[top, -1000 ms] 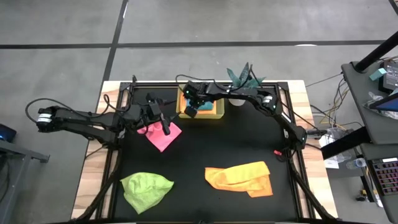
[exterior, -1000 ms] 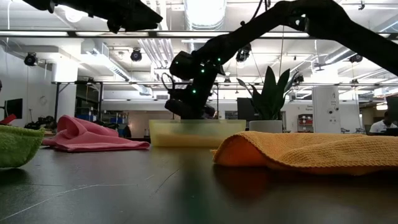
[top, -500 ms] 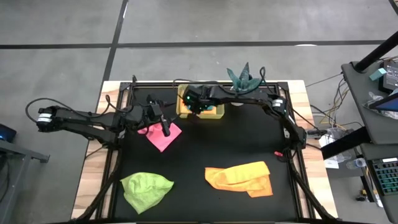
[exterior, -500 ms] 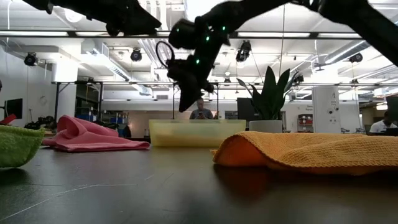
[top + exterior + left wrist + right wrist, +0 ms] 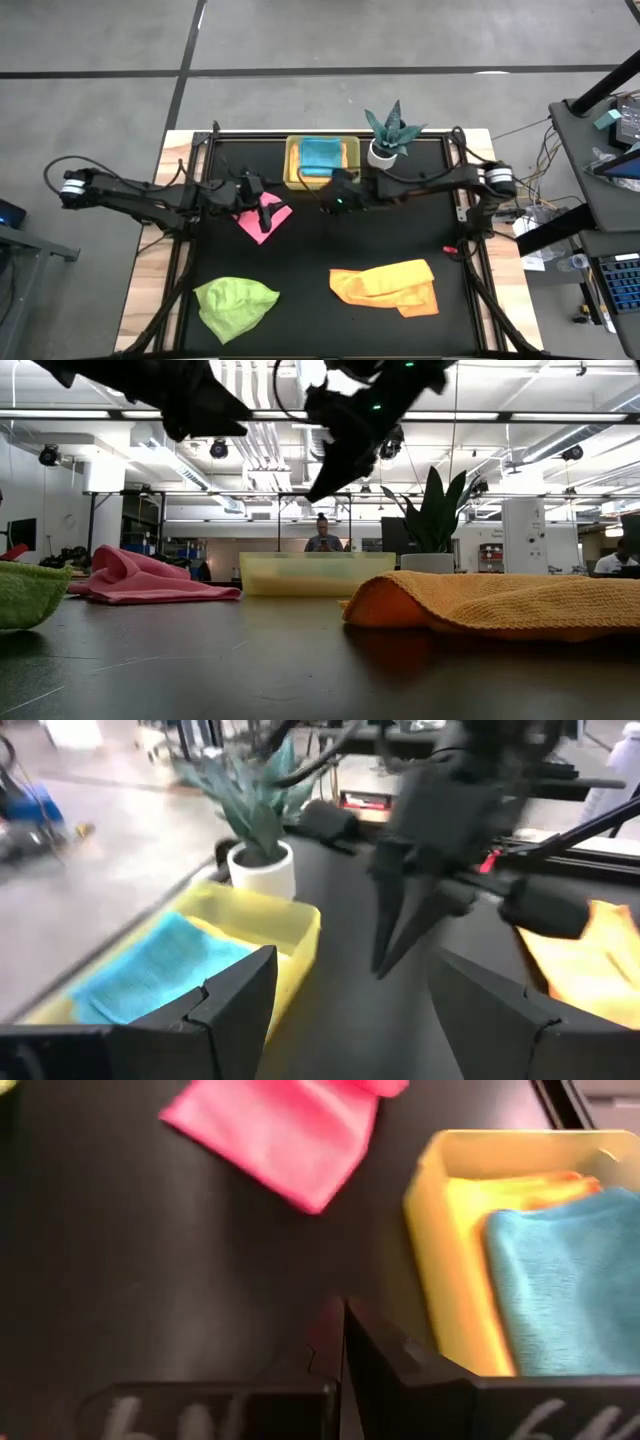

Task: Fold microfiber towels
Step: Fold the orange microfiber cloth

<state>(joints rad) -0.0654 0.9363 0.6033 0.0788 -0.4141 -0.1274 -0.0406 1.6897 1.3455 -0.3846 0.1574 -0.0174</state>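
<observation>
The turquoise towel (image 5: 320, 155) lies folded in the yellow tray (image 5: 293, 170), on top of an orange one (image 5: 510, 1185). A pink towel (image 5: 258, 222) lies rumpled left of the tray. A lime green towel (image 5: 235, 303) and an orange towel (image 5: 388, 285) lie near the front edge. My left gripper (image 5: 270, 208) hangs open above the pink towel's right part, clear of it. My right gripper (image 5: 327, 204) is shut and empty, in the air just in front of the tray; the left wrist view shows it as a closed point (image 5: 400, 925).
A small spiky plant in a white pot (image 5: 385, 138) stands right of the tray at the far edge. Bare black table surface (image 5: 400, 230) lies between the tray and the front towels. A person (image 5: 322, 538) stands in the room behind.
My right gripper, shut throughout, has drawn back from over the tray toward the table's middle and risen, leaving the turquoise towel lying in the tray. My left gripper has sunk a little over the pink towel and rolled somewhat, still open.
</observation>
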